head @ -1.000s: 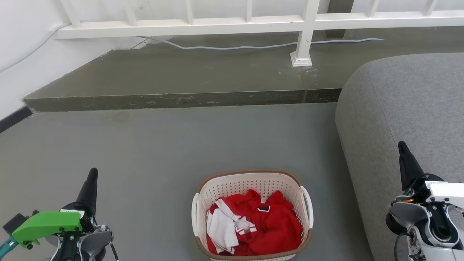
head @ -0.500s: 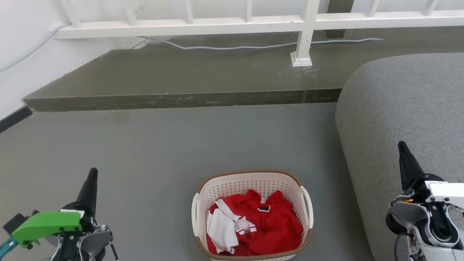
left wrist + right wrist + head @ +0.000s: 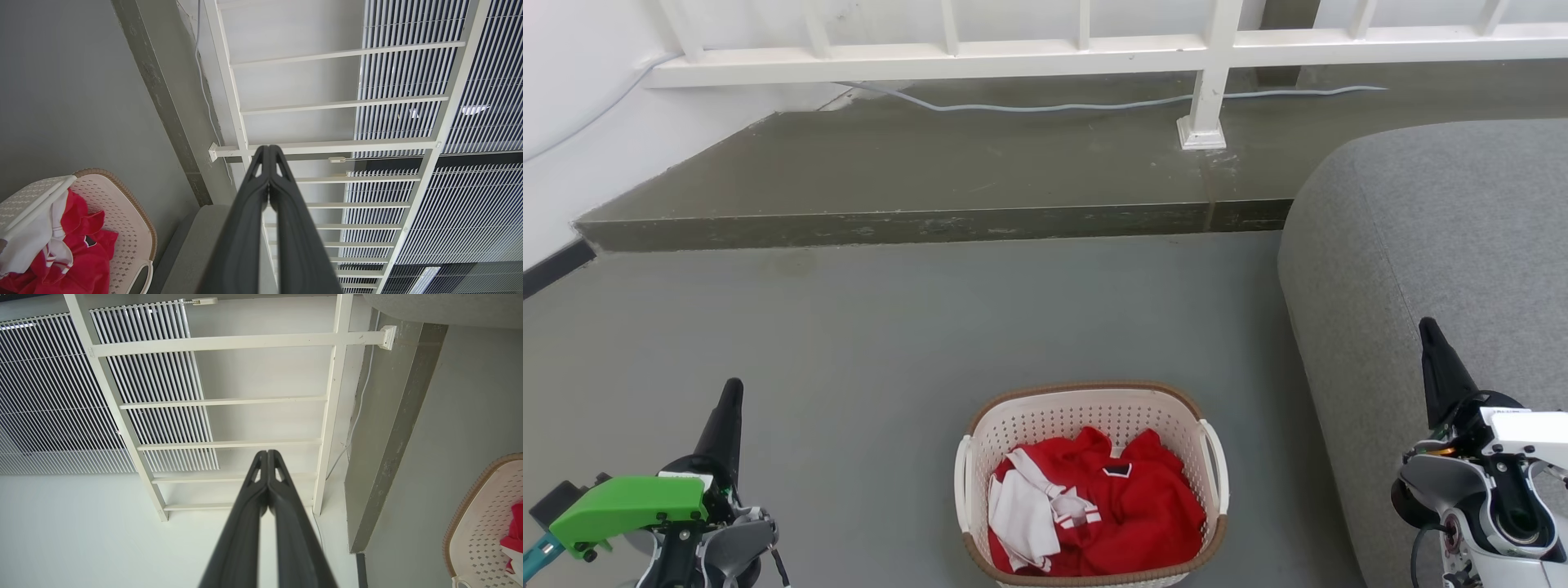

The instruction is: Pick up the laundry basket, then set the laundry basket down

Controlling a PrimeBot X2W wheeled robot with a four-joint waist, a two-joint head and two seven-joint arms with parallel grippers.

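Laundry basket [image 3: 1062, 423] stands upright on the grey floor [image 3: 890, 327] at the near centre of the scene, between the robot's two arms and touching neither. Its cream perforated walls are topped by a brown woven-look rim, with a white handle on the left side and another on the right. A crumpled red garment [image 3: 1131, 506] lies inside it, with a white piece of cloth [image 3: 1021, 514] bunched against it at the left.

The left gripper [image 3: 731, 392] is at the near left, well apart from the basket, its two dark fingers pressed together to a single tip and holding nothing. A green cover [image 3: 629, 502] sits on its wrist. The right gripper [image 3: 1429, 331] is at the near right, in front of a grey sofa [image 3: 1437, 229], its fingers also closed tip to tip and empty. Both grippers point toward the far side.

The sofa's rounded end lies near the basket's right side. Farther off, a raised concrete step [image 3: 931, 163] runs across the floor, a white railing [image 3: 931, 53] stands on it, and a pale cable [image 3: 1054, 106] trails along its far edge. Slatted blinds [image 3: 482, 81] hang behind the railing.
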